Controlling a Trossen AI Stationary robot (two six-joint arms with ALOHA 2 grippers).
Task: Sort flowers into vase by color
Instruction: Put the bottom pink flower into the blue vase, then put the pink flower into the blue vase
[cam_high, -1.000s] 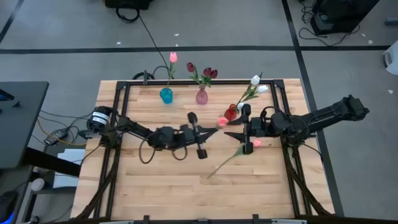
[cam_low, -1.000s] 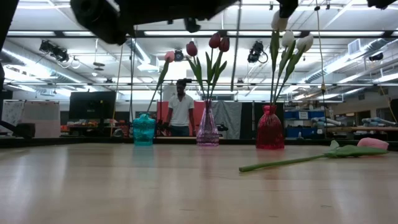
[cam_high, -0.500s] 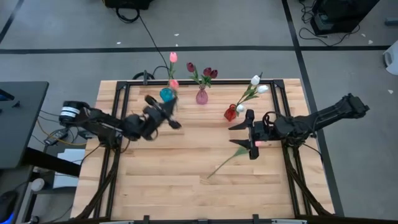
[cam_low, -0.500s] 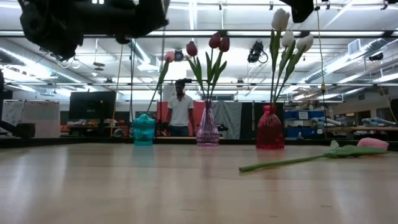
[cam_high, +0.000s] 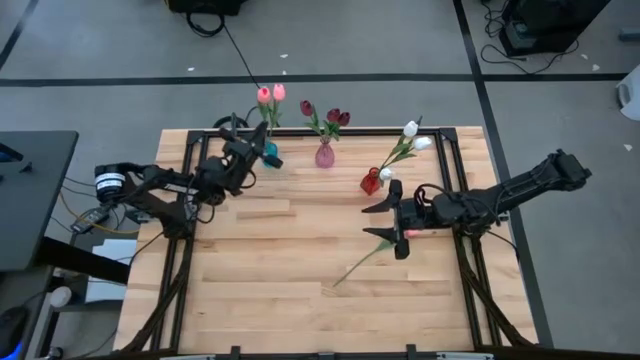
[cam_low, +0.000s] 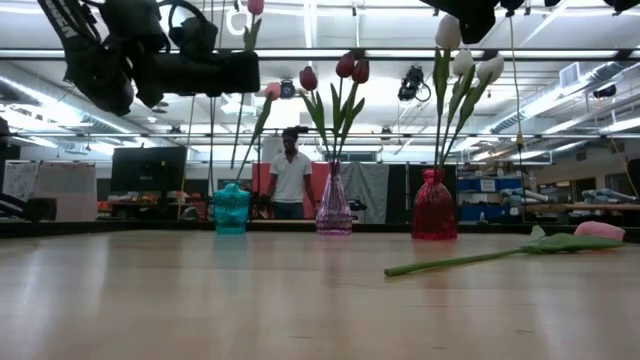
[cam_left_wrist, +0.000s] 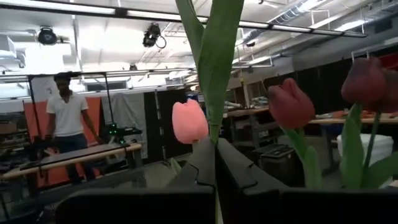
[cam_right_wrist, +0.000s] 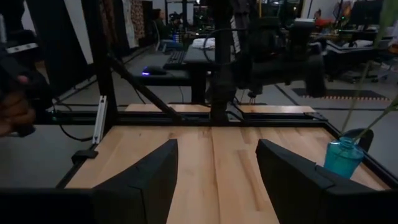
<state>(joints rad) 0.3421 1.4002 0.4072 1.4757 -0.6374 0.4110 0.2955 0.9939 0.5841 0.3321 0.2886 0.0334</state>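
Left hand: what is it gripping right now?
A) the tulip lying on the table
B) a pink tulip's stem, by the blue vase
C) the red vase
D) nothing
B. The left hand is shut on a green stem, with the pink tulip raised at the blue vase.

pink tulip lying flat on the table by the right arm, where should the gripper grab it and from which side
Probably mid-stem on the pink artificial tulip with the long green stem. It lies flat on the wooden table, its head under the right gripper, the stem running diagonally toward the table's middle. Come straight down from above with open fingers straddling the stem crosswise; the soft bud and leaves near the head look poorer to pinch.
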